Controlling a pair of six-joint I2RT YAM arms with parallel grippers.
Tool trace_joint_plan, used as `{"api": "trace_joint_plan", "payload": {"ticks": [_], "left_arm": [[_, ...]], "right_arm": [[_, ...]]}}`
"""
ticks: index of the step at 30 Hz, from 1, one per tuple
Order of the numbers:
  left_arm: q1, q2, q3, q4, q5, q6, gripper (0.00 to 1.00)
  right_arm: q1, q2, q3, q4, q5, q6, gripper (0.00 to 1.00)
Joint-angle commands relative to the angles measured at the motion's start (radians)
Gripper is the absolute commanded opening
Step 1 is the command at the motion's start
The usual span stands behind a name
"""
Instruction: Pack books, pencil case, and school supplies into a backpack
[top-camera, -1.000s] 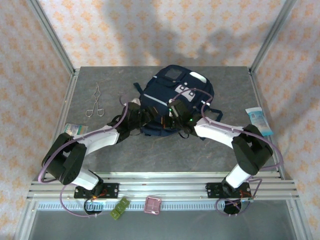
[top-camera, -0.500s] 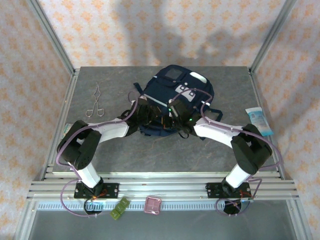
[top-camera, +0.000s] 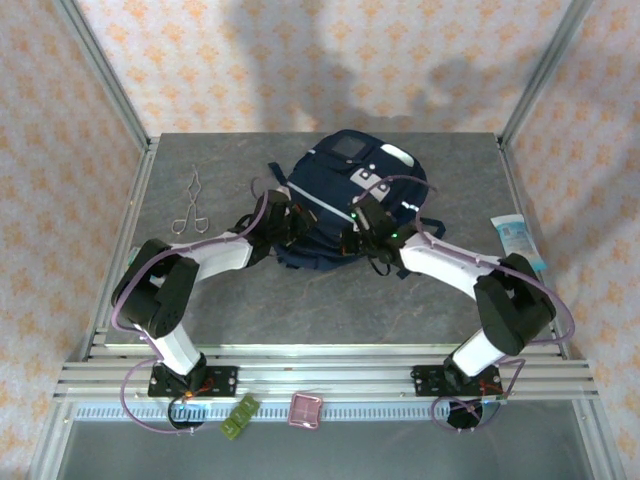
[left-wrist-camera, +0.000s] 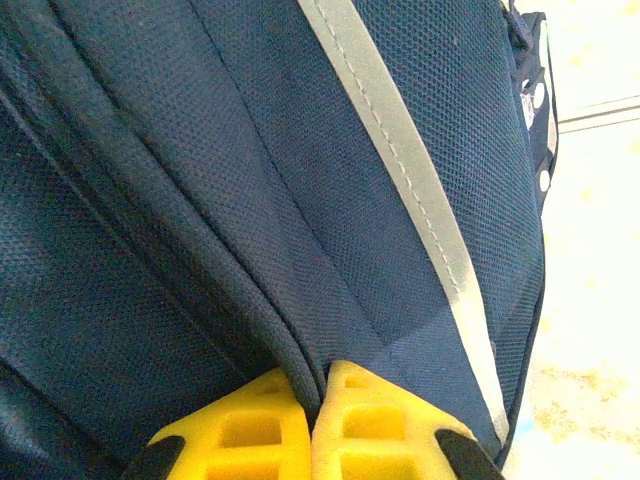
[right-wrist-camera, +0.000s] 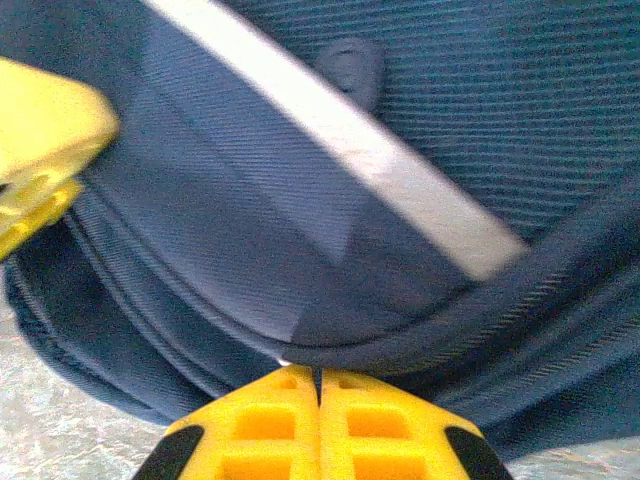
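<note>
Centre of frame: left end effector (left-wrist-camera: 313, 390) just moved in, clamped shut on backpack (top-camera: 345, 190) seam; right end effector (right-wrist-camera: 320, 390) stays pinched on fabric edge. Likely set to spread opening.

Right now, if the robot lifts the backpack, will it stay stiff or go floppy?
Probably floppy: the backpack is soft woven fabric, creasing where the left gripper pinches it. It likely won't slip; the weave looks rough. It lies flat, so rolling seems unlikely.
</note>
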Motion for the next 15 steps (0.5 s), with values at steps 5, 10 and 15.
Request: {"api": "trace_joint_plan", "payload": {"ticks": [5, 10, 15], "left_arm": [[0.052, -0.052, 0.009, -0.036, -0.074, 0.074, 0.00], [0.052, -0.055, -0.010, -0.029, -0.052, 0.079, 0.00], [0.053, -0.064, -0.026, -0.032, -0.054, 0.081, 0.00]], "right_arm": [[-0.135, 0.007, 0.036, -0.140, 0.246, 0.002, 0.00], [-0.208, 0.041, 0.103, -0.106, 0.280, -0.016, 0.00], [-0.220, 0.085, 0.192, -0.102, 0.275, -0.007, 0.00]]}}
